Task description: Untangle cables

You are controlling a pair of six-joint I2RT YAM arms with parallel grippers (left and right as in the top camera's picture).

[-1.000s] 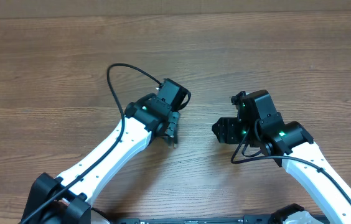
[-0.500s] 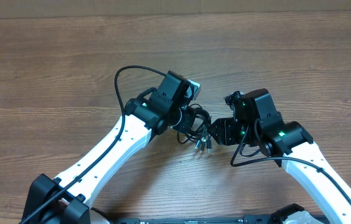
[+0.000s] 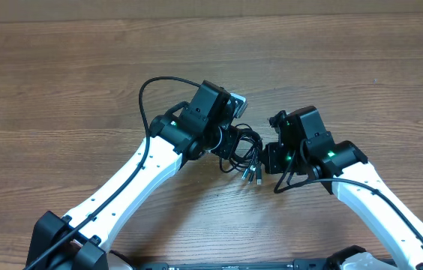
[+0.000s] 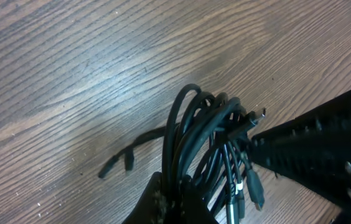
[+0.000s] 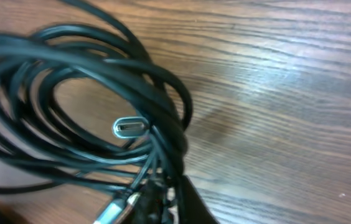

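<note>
Overhead, the cables (image 3: 246, 154) bunch between left claw (image 3: 229, 144) and right claw (image 3: 267, 159). The left wrist view shows the left claw clamped on them. The right wrist view shows a silvery plug (image 5: 129, 127), but I cannot tell the right claw's grip.

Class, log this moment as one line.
cables: single tangled coil, unseparated | left fingers: shut on coil | right fingers: at coil, grip unclear

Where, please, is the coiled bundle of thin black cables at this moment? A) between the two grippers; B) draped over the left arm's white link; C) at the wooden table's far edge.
A: the overhead view shows the coiled bundle of thin black cables between the left gripper and the right gripper.
</note>
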